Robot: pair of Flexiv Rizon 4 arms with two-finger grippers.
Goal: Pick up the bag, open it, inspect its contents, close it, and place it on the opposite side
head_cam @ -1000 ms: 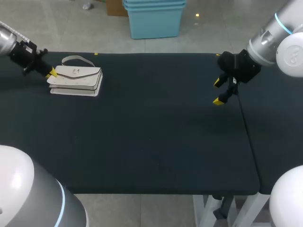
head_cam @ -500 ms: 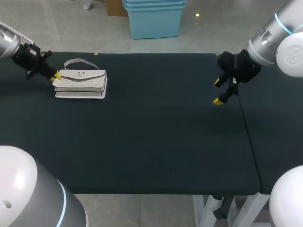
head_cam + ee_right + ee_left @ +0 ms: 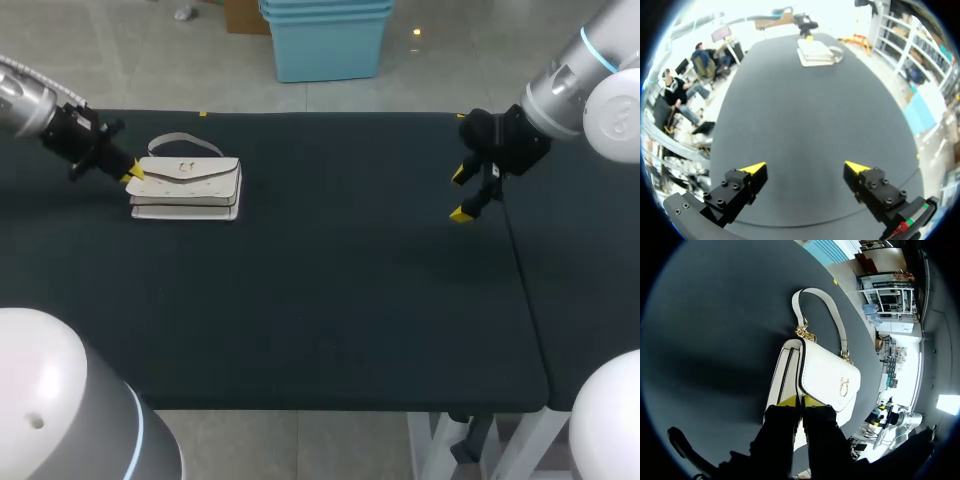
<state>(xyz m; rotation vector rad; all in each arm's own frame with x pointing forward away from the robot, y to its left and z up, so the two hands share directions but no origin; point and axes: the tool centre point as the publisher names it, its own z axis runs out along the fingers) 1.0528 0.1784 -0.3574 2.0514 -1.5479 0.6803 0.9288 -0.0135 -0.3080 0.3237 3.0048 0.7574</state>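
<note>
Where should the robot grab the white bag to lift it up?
Probably the strap. The bag lies flat with its flap up, so the body looks too wide to pinch from above. The thin strap loops out clear on the far side. I would come down from above at the top of the loop, one finger inside it and one outside.

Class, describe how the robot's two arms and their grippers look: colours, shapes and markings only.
Both arms combine rounded white shells with silver-grey links. The right arm carries a light-blue ring, and the left arm is silver-grey near its wrist. The left gripper and right gripper are black, each with two blocky fingers that show screw heads and bright yellow wedge tips.
</note>
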